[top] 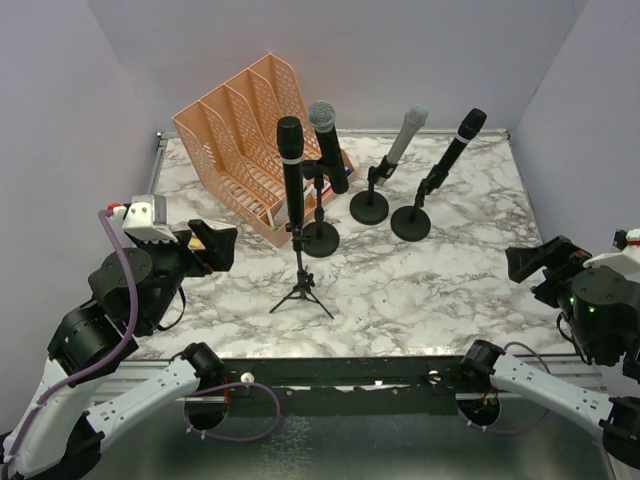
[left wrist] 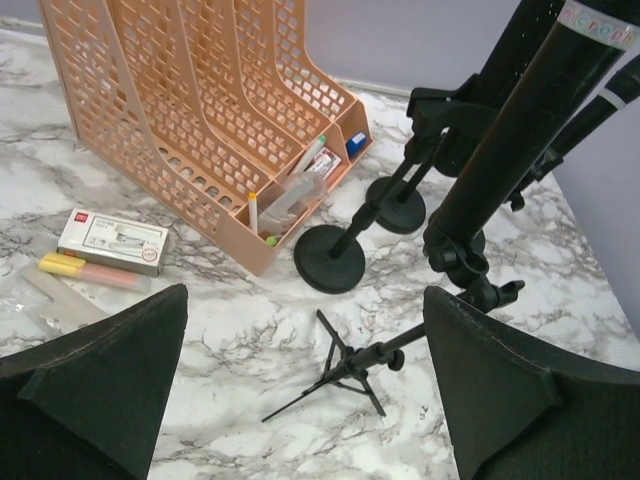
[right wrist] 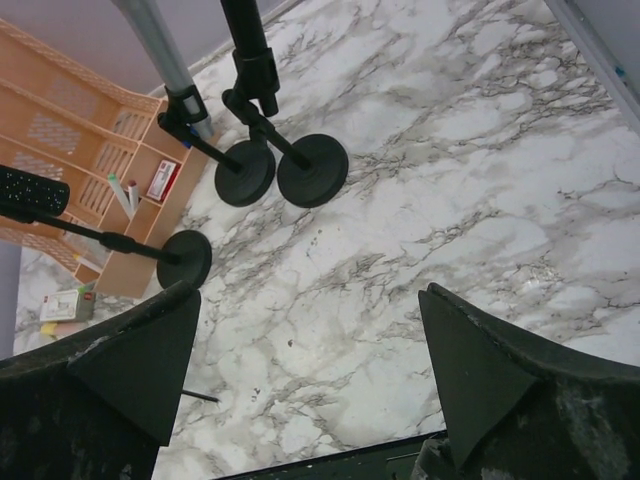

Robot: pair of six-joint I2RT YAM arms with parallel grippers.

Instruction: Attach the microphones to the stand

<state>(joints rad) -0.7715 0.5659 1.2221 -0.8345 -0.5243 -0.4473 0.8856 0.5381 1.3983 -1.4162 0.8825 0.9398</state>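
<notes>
Microphones (top: pixel 291 165) look slim, rigid, slick, top-heavy in their stands (top: pixel 411 222); take them mid-barrel; your left tool (left wrist: pixel 300 400) and right tool (right wrist: pixel 310 390) gape empty.

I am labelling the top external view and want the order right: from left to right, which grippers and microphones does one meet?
The left gripper → all-black microphone on the tripod → black microphone with silver grille → silver-grey microphone → all-black microphone on a round base → right gripper.
</notes>
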